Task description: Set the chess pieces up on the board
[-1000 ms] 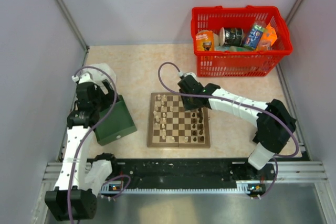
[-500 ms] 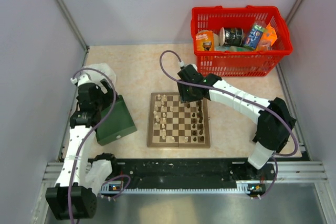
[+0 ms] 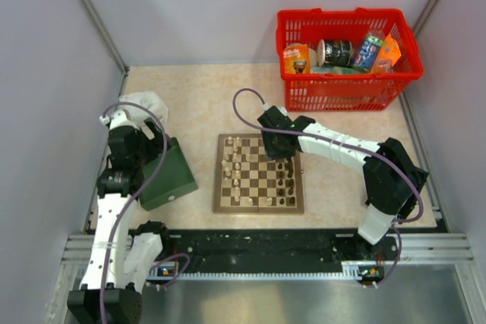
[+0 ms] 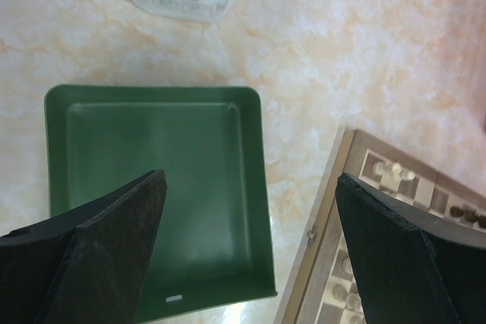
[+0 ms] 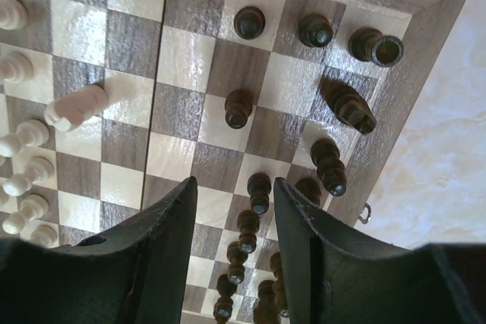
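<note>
Seen from above, the left arm (image 3: 114, 202) runs from its base at 7 o'clock straight up toward 12 o'clock along the left side. Its wrist is bent down, and the left tool (image 4: 250, 180) has its jaws spread wide with nothing between them. The right arm (image 3: 342, 151) rises from 5 o'clock, folds at an elbow near 4 o'clock and stretches toward 10 o'clock. The right tool (image 5: 234, 187) points down, its jaws only narrowly parted and empty.

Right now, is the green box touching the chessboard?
Apart. The left wrist view shows a strip of bare table between the green box and the board.
</note>
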